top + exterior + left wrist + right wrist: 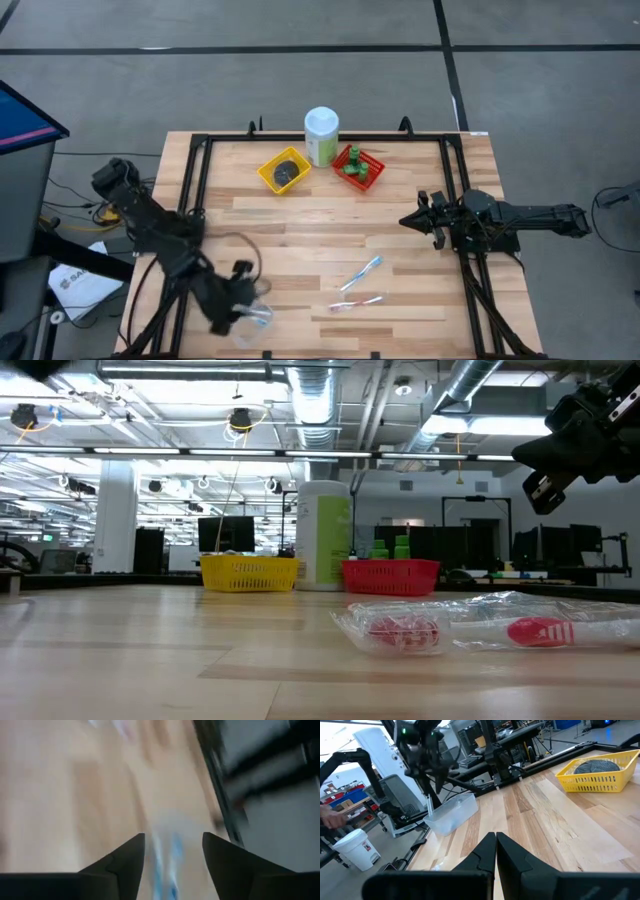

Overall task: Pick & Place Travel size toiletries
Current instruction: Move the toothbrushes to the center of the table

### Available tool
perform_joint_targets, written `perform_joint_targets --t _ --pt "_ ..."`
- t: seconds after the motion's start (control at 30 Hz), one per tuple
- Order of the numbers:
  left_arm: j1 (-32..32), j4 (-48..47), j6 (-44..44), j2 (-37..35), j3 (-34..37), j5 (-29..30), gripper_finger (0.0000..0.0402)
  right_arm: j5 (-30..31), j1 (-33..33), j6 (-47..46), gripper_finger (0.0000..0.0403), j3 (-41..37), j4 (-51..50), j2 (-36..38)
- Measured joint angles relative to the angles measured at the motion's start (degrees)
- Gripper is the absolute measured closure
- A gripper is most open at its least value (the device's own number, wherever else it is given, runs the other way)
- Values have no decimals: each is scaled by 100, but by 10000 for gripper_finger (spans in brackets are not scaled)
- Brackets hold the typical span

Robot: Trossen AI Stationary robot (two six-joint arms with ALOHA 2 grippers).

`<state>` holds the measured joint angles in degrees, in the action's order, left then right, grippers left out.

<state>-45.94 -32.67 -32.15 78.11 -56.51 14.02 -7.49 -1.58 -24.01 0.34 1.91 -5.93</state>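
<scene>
Blue-and-pink toothbrush sticks: two [360, 272] [357, 302] lie wrapped on wooden surface [400, 220], near front centre. Another stick [428, 804] hangs upright under left tool [243, 303], over clear bin [451, 812] at front-left corner; fingers [125, 859] apart. Green bottles in red basket [359, 166], dark tins in yellow basket [284, 170], both at back beside pale canister [321, 135]. Right tool [412, 220] pressed together, holding nothing, at right side.

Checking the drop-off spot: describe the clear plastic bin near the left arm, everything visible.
The clear bin is a small, translucent, rectangular plastic tub, upright and open-topped, on the wooden table near its front-left corner. The left gripper hangs just above it, fingers apart, with a thin stick reaching down into it. Its contents otherwise cannot be made out.
</scene>
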Motion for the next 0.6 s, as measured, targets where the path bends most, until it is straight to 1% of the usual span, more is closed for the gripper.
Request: perform_joint_targets --t 0.1,0.2,0.27,0.37,0.5,0.6 --pt "551 643 -13 -127 -2 584 198 0 0 0 396 0 0 0" --pt "1075 1403 581 -67 -4 865 200 0 1 0 396 0 0 0" --pt "1436 2047 1008 59 -4 869 204 0 2 -1 396 0 1 1" --pt "1896 2818 1114 288 -4 866 205 0 2 0 396 2 0 2" --pt "2267 3318 1125 583 -4 804 207 0 0 0 396 0 0 2" --pt "2364 3643 1133 935 -4 734 209 0 0 0 396 2 0 2"
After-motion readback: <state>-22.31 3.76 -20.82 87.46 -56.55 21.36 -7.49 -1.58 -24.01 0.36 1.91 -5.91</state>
